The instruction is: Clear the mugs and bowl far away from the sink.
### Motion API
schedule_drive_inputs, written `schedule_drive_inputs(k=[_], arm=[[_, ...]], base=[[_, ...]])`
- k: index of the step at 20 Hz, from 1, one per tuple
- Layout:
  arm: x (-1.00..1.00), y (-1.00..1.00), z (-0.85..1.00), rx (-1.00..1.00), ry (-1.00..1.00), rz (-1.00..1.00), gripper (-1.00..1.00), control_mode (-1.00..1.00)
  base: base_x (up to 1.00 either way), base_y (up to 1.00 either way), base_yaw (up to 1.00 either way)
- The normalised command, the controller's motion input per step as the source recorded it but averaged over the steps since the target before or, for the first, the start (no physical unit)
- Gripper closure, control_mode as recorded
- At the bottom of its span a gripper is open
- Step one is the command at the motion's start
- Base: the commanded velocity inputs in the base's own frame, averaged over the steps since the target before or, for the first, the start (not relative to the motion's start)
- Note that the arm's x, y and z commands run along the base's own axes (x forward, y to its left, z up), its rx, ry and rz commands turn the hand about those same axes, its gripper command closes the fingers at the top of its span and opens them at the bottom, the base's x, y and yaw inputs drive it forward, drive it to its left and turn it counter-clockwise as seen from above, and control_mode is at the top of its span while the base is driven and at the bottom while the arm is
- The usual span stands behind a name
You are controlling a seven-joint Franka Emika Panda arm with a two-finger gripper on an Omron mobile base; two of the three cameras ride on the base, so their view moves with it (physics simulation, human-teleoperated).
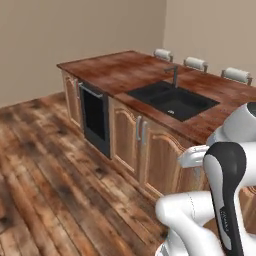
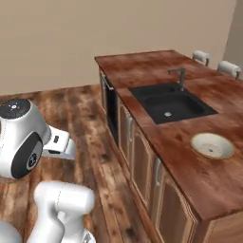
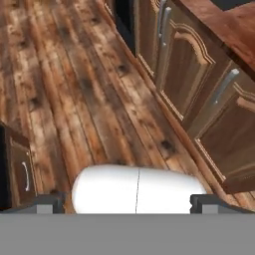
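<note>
Still, bowl (image 2: 212, 145) lies well apart from wide-spread jaws.

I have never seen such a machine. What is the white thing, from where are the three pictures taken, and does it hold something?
The white thing is a robot arm on a driving base in a simulated kitchen. Two pictures come from cameras on the base, behind the arm to its left and right. The third comes from a camera on the hand, looking down at the wooden floor and cabinet doors. On the wooden counter you see a black sink with a faucet, and a cream bowl beside the sink. The hand is open and holds nothing.
</note>
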Motion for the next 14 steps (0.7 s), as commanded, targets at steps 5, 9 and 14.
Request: schedule_drive_inputs(k=[5,9,14], arm=[[0.00,0.00,0.00,0.00,0.00,0.00,-1.00,1.00],[0.00,0.00,0.00,0.00,0.00,0.00,-1.00,1.00],[0.00,0.00,0.00,0.00,0.00,0.00,-1.00,1.00]], base=[[0.00,0.00,-1.00],[0.00,0.00,-1.00],[0.11,0.37,-0.83]])
